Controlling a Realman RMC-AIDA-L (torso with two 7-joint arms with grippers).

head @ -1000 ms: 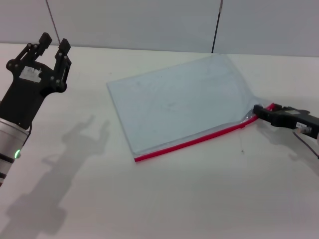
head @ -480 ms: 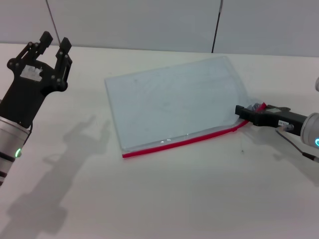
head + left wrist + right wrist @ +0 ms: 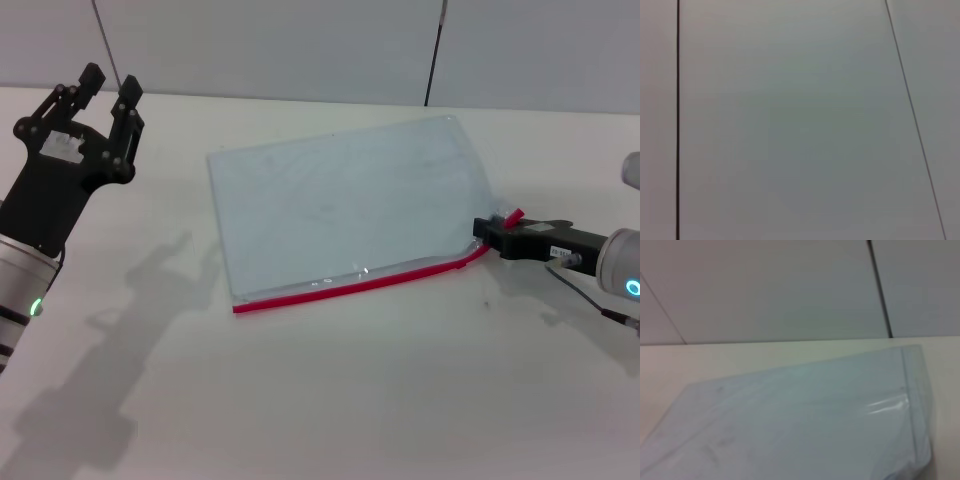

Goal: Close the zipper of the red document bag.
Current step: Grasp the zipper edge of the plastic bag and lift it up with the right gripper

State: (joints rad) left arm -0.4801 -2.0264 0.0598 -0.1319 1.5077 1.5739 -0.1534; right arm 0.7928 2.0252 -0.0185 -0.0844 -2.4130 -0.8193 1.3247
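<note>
The red document bag [image 3: 340, 210] lies flat in the middle of the white table, a pale translucent pouch also filling the right wrist view [image 3: 790, 415]. Its zipper [image 3: 350, 285] runs as a red strip along the near long edge. My right gripper [image 3: 490, 232] is low over the table at the zipper's right end and is still closing on it, with a red tab [image 3: 514, 215] sticking up just behind the fingers. The bag's right corner is buckled upward there. My left gripper [image 3: 110, 80] hangs raised at the far left, open and holding nothing.
The white table [image 3: 330, 400] spreads around the bag. Grey wall panels [image 3: 300, 50] with dark seams stand behind it; the left wrist view shows only such a panel [image 3: 800, 120]. A thin cable [image 3: 575, 292] trails beside my right arm.
My right gripper has moved left along the table, and the bag's near edge has slid left with it. The bag's right corner has buckled more. The left arm has not moved.
</note>
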